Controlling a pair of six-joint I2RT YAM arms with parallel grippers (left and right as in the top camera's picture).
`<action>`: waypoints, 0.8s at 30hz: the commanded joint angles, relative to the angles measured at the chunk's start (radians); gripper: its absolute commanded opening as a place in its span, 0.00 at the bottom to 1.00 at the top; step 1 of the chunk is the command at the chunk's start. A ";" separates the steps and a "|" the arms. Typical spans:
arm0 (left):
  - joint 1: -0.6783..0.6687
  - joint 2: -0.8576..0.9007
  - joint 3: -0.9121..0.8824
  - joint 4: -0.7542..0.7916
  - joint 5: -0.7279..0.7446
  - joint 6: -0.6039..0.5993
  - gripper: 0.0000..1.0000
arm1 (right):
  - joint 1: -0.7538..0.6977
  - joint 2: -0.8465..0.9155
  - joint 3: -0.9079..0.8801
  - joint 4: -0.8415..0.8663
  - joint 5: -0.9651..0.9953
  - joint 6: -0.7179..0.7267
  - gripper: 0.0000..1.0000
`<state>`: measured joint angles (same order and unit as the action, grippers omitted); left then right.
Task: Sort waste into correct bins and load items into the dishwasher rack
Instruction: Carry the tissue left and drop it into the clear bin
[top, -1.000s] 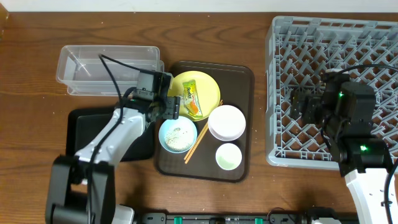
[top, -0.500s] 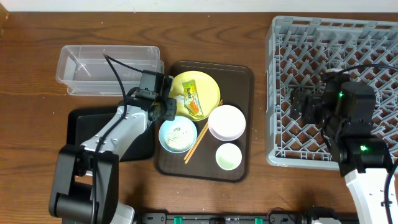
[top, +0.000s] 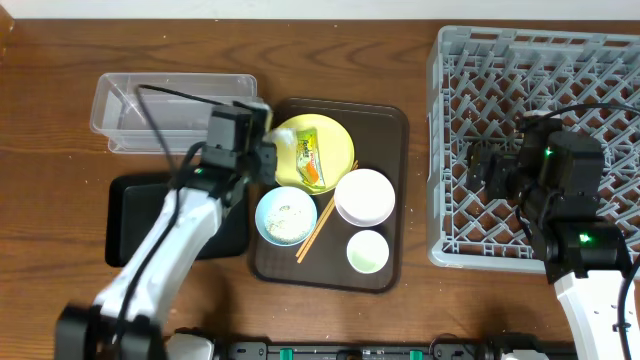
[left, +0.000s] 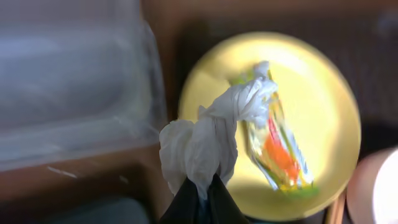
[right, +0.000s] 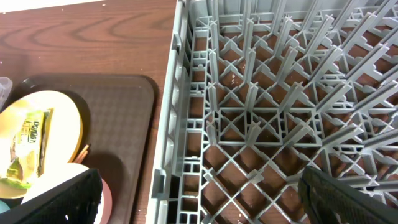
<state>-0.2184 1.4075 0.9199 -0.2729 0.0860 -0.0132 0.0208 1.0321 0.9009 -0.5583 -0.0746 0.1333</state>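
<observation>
My left gripper (left: 202, 190) is shut on the crumpled white scrap (left: 211, 134), which hangs above the left edge of the round yellow plate (left: 326, 106). The printed wrapper (left: 280, 149) still lies on that plate (top: 335, 140). From overhead, the left gripper (top: 266, 157) sits between the clear tub (top: 170, 105) and the plate, with the black tray (top: 135, 215) below it. The light blue bowl (top: 286, 216) holds rice grains. My right gripper (right: 202, 196) stands open over the left part of the grey dishwasher rack (right: 280, 93), holding nothing.
A dark brown serving tray (top: 385, 130) carries the plate, the light blue bowl, a white-pinkish bowl (top: 365, 196), a small white cup (top: 367, 251) and wooden chopsticks (top: 322, 222). The rack (top: 540, 80) fills the right side of the table.
The left gripper has shut on the white scrap at the plate's left edge and drawn it up and slightly left. The right arm has not moved.
</observation>
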 joint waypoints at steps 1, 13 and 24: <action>0.035 -0.057 0.020 0.039 -0.130 0.005 0.06 | 0.006 0.000 0.020 0.000 -0.005 0.008 0.99; 0.183 0.065 0.020 0.247 -0.158 0.005 0.42 | 0.006 0.000 0.020 0.000 -0.005 0.008 0.99; 0.121 -0.018 0.021 0.241 0.090 -0.046 0.54 | 0.006 0.000 0.020 -0.003 -0.005 0.008 0.99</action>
<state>-0.0650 1.4220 0.9260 -0.0216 0.0418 -0.0223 0.0208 1.0321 0.9009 -0.5606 -0.0750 0.1333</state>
